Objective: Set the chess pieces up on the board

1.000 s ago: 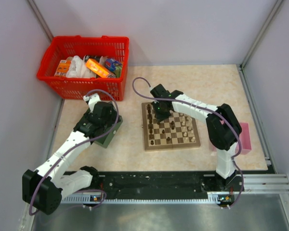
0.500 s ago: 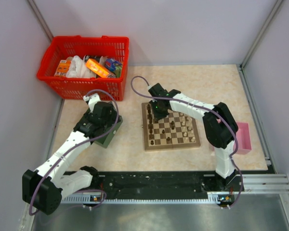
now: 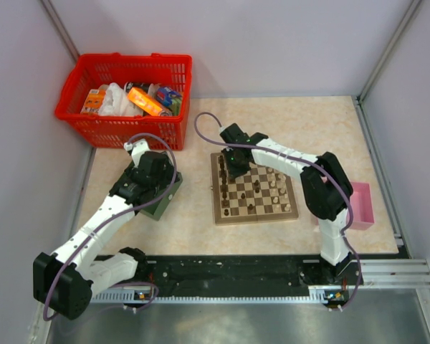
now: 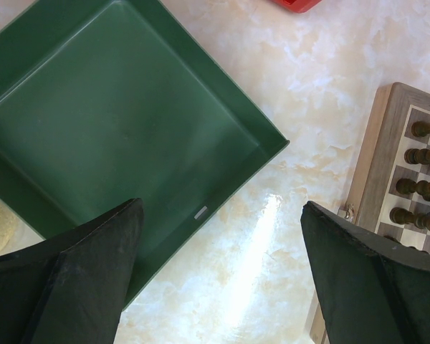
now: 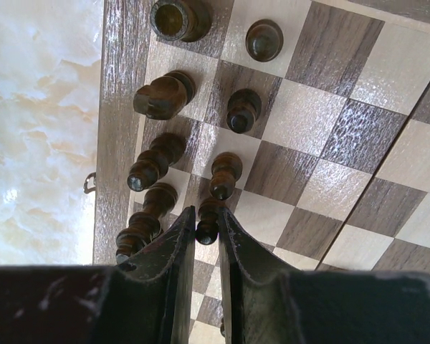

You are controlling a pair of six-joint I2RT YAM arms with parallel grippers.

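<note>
Several dark chess pieces (image 5: pixel 226 175) are crowding the spot where the right gripper (image 5: pixel 206 212) is working, and that is the main hazard. Its fingers (image 5: pixel 175 244) are reaching down into a packed double file along the 9 o'clock edge of the board (image 5: pixel 118 107), with neighbours standing just beside them at 11 and 12 o'clock in the wrist view. Any sideways drift or twist is likely to clip one and topple it into the next.

The fingers are drawn almost together around a dark pawn (image 5: pixel 206 228). They seem to be pinching its head, though contact is hard to confirm from this angle. A grip that high is risking a tilt or a slip.

From above, the right arm (image 3: pixel 294 161) is stretching long and low toward 11 o'clock, its wrist pointing steeply down over the board's 10 o'clock corner. The left gripper (image 4: pixel 221 208) is hanging wide open, holding nothing, over the 4 o'clock edge of a green tray (image 4: pixel 115 122) on the surface (image 4: pixel 272 236), apart from the board. Pale pieces (image 3: pixel 276 183) are standing toward the board's 3 o'clock side.
</note>
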